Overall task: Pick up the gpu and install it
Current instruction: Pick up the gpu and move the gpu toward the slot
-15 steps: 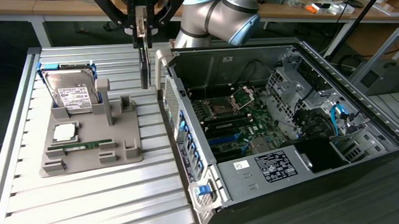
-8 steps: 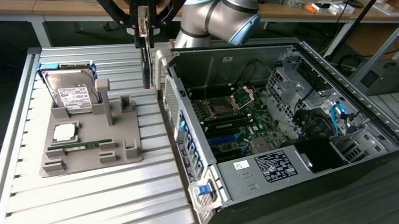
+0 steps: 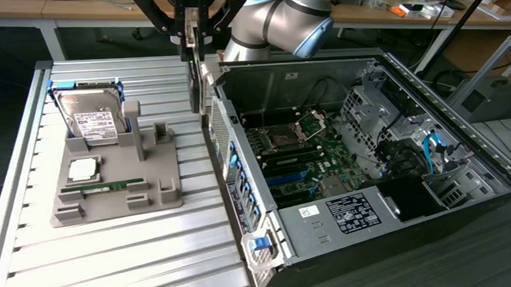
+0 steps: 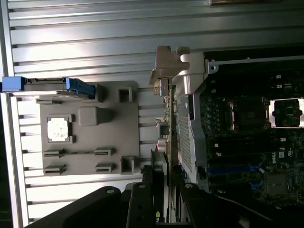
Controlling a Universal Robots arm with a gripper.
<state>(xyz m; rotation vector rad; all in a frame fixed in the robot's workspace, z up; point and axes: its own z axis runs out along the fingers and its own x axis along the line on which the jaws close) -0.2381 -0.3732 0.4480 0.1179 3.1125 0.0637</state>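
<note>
Exterior view: the gripper [image 3: 192,38] hangs above the table [image 3: 115,263], over the rear corner of the open computer case [image 3: 271,85]. Its fingers [image 3: 183,30] are closed narrowly on the top edge of the gpu [image 3: 194,82]. The card hangs upright and clear of the table, just outside the case's rear panel, with its silvery bracket on the case side. The grey parts tray [image 3: 155,185] lies beside the case, and the hard drive [image 3: 93,117] stands along the back edge of it. The motherboard [image 3: 299,161] lies exposed inside the case.

Wrist view: the gripper [image 4: 164,187] looks down along the card. The dark fingers [image 4: 142,204] pinch the gpu [image 4: 166,118], seen edge-on. The card runs alongside the case [image 4: 186,133], just outside its perforated rear panel and between case and tray [image 4: 109,137]. Whether card and panel touch I cannot tell. The motherboard [image 4: 242,133] lies inside the case, beyond that panel. The table [image 4: 95,38] lies below.
</note>
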